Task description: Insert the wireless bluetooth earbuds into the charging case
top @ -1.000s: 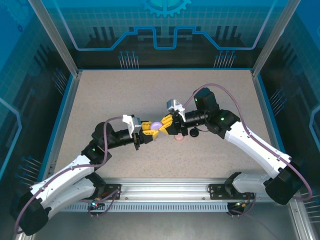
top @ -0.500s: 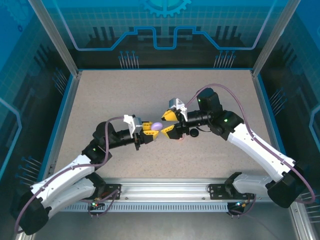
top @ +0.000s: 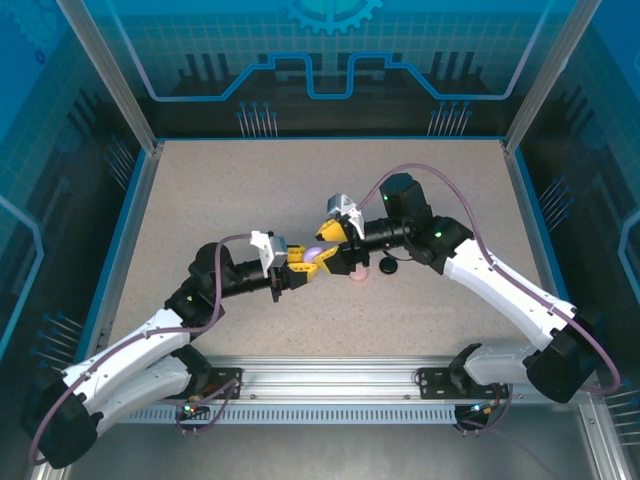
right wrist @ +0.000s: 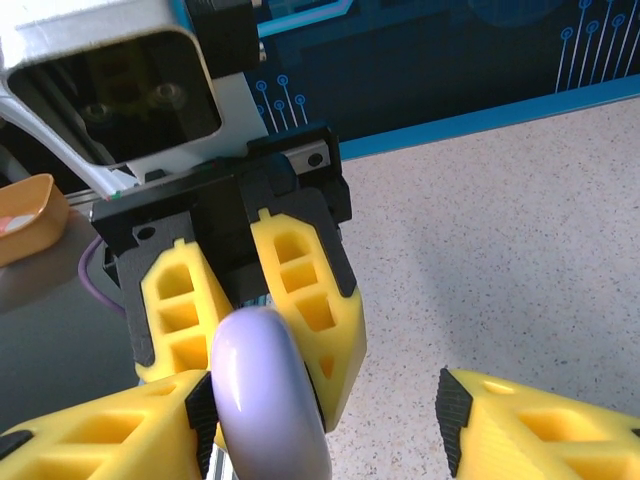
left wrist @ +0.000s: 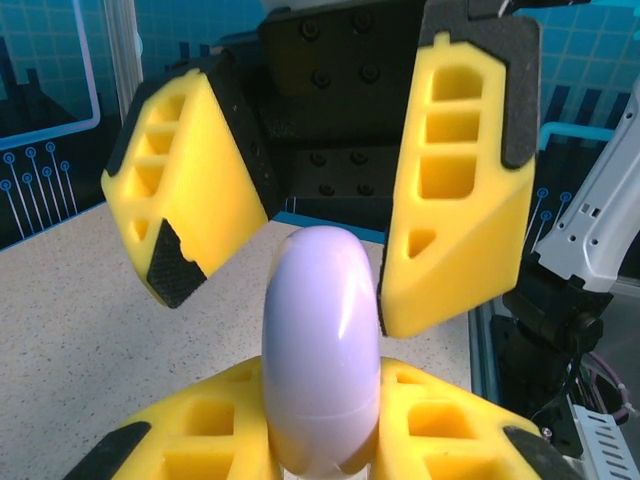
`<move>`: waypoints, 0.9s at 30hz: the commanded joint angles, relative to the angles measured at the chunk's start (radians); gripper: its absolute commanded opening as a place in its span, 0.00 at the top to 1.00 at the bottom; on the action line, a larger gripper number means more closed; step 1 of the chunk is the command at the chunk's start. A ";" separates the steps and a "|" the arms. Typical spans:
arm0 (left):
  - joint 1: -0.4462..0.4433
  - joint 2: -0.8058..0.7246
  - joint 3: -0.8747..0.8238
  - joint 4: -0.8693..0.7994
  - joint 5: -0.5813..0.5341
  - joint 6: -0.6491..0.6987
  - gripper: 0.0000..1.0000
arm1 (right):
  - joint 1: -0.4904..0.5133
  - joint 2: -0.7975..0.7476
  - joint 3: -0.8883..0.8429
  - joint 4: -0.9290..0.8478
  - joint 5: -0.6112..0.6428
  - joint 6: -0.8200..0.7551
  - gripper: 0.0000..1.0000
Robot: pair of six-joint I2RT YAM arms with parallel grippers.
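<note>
- Top external view: the left gripper and right gripper meet tip to tip near the centre of the table. The lilac charging case sits between them, off the surface.
- Top external view: a pink object lies just at 4 o'clock of the right gripper, and a black round object lies beside it at 3 o'clock. Bare surface extends toward 12, 9 and 3 o'clock. All table rims are well apart from the grippers.
- Left wrist view: the left gripper is clamped on the lower half of the lilac charging case, which stands on edge. The right gripper approaches from 12 o'clock with jaws spread and straddles the top of the case. Its finger at 2 o'clock is just beside the case edge; contact cannot be confirmed. Its finger at 10 o'clock stands clear.
- Right wrist view: the right gripper is parted. One finger lies against the lilac charging case at 9 o'clock. The other stands apart at 3 o'clock, with bare table between. The left gripper pinches the case from 12 o'clock.
</note>
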 commanded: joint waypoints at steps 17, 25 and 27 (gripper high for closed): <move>-0.020 0.002 0.024 -0.008 -0.005 0.041 0.86 | -0.011 0.047 0.091 -0.003 0.106 0.059 0.39; -0.020 0.002 0.021 -0.009 -0.017 0.045 0.86 | -0.028 0.025 0.096 0.009 0.100 0.103 0.39; -0.021 0.001 0.016 -0.014 -0.028 0.052 0.86 | -0.039 -0.002 0.095 0.026 0.106 0.145 0.37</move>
